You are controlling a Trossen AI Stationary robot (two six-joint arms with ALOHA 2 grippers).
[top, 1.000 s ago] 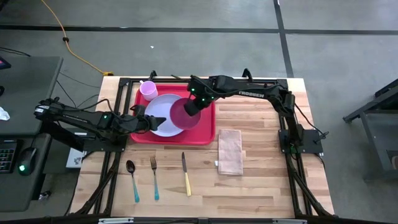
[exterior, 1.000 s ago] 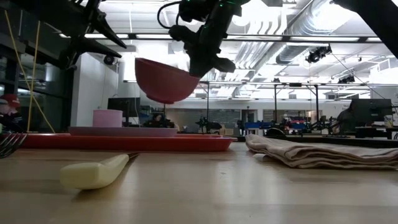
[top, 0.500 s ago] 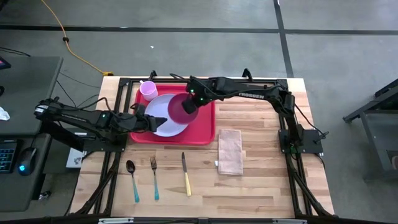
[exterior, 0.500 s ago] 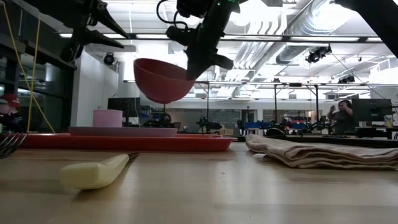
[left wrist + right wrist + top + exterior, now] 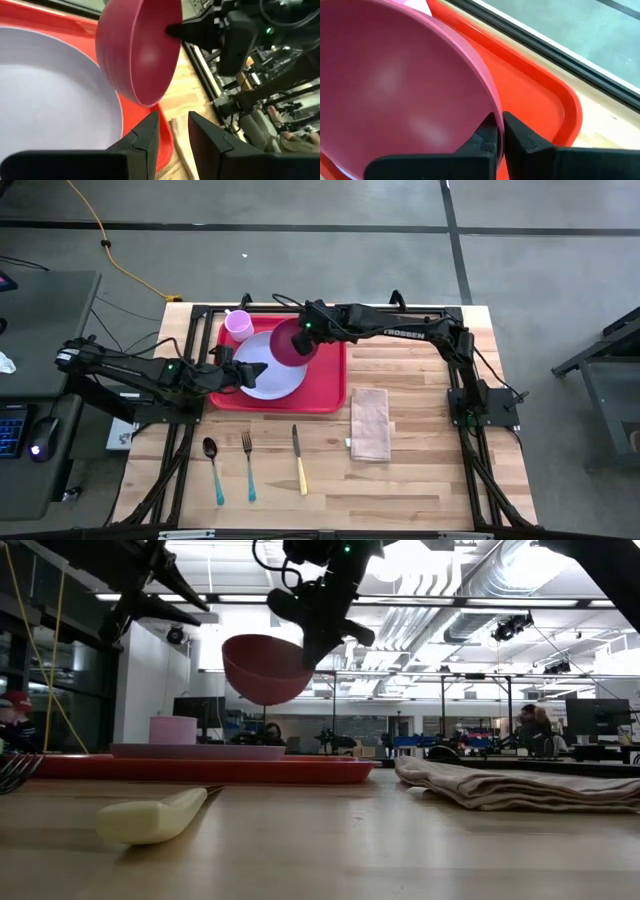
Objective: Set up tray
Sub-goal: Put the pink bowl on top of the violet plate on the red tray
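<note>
A: Where does the high view sit?
B: Overhead, facing straight down on the whole desk (image 5: 420, 470) and both arms.
A: And the low one?
B: At desk height, close to the knife (image 5: 150, 816), looking level across into the room.
A: The wrist views?
B: Very close. Both face the bowl (image 5: 137, 55) over the tray (image 5: 535, 95); the other two views share them too.

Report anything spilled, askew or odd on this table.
Nothing spilled or damaged. The one unsettled item is the dark pink bowl, pinched by its rim in the right pincer and hanging above the lavender plate on the tray. The spoon, fork, knife and folded cloth lie tidy.
</note>
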